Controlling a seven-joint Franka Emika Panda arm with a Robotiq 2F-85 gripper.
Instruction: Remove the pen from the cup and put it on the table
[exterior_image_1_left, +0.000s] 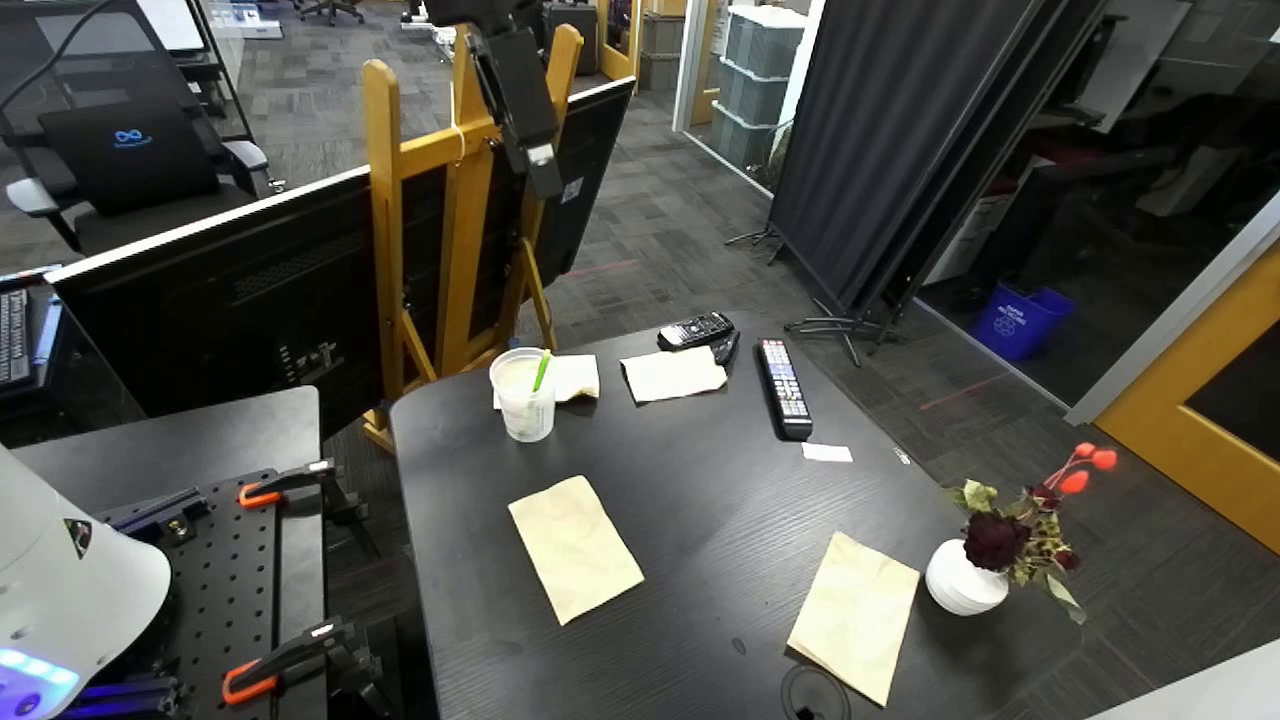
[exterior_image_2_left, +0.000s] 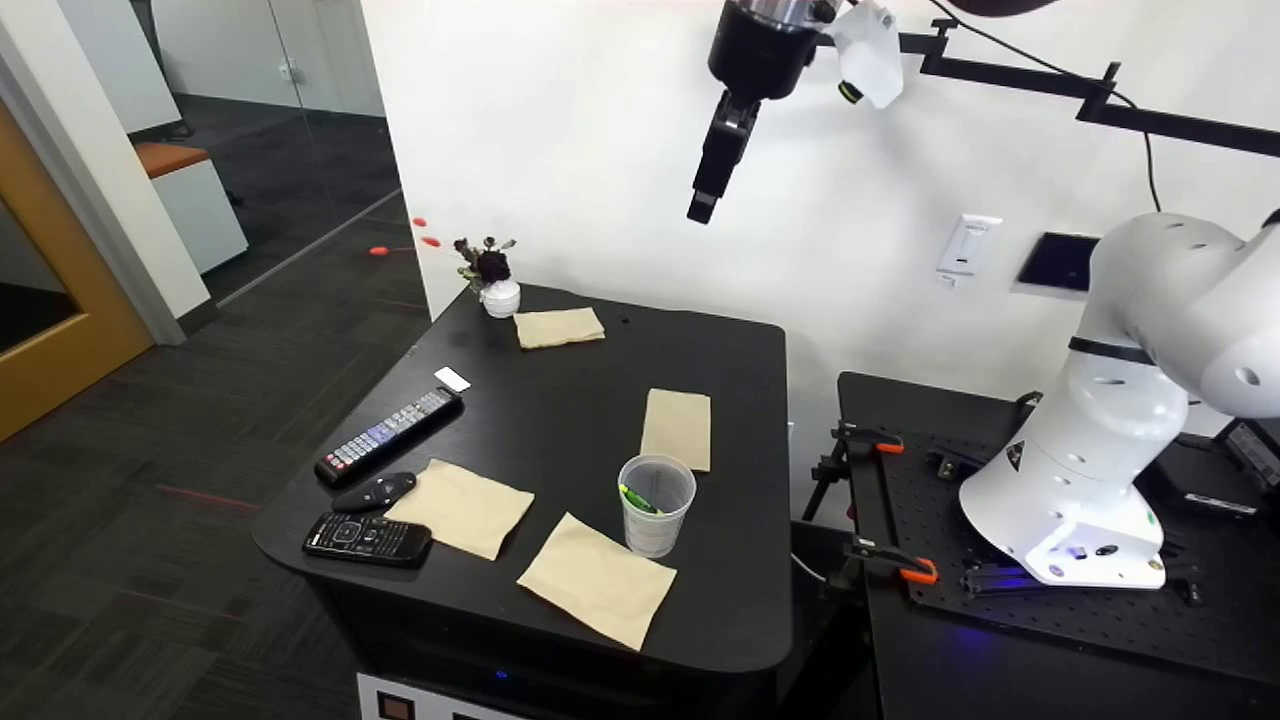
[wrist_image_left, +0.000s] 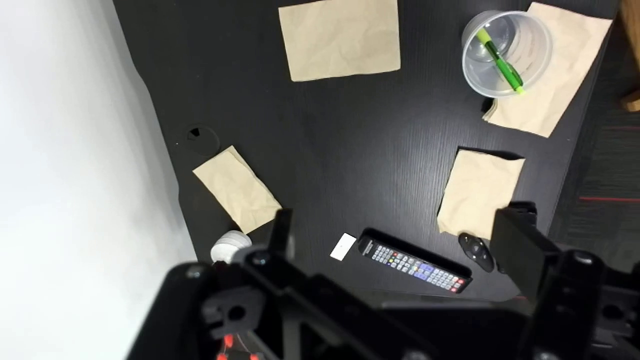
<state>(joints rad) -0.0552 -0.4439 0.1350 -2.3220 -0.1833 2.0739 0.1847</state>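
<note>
The green pen (exterior_image_1_left: 541, 370) leans inside the translucent white cup (exterior_image_1_left: 527, 415), its tip just above the rim. The pen (exterior_image_2_left: 640, 500) and cup (exterior_image_2_left: 652, 535) also show in an exterior view. The cup stands upright on the black table (exterior_image_1_left: 700, 480), beside a folded napkin. In the wrist view the pen (wrist_image_left: 501, 61) lies slanted across the cup (wrist_image_left: 537, 55) at the upper right. My gripper (wrist_image_left: 400, 232) is open and empty, its fingers wide apart. The gripper (exterior_image_2_left: 703, 207) is high above the table, well away from the cup.
Several brown napkins (exterior_image_2_left: 676, 430) lie on the table. A long remote (exterior_image_2_left: 390, 435), a small remote (exterior_image_2_left: 375, 492), another remote (exterior_image_2_left: 367, 539) and a white card (exterior_image_2_left: 452, 379) lie there too. A white vase with flowers (exterior_image_2_left: 500, 298) stands near the wall. A wooden easel (exterior_image_1_left: 384, 220) stands behind the table.
</note>
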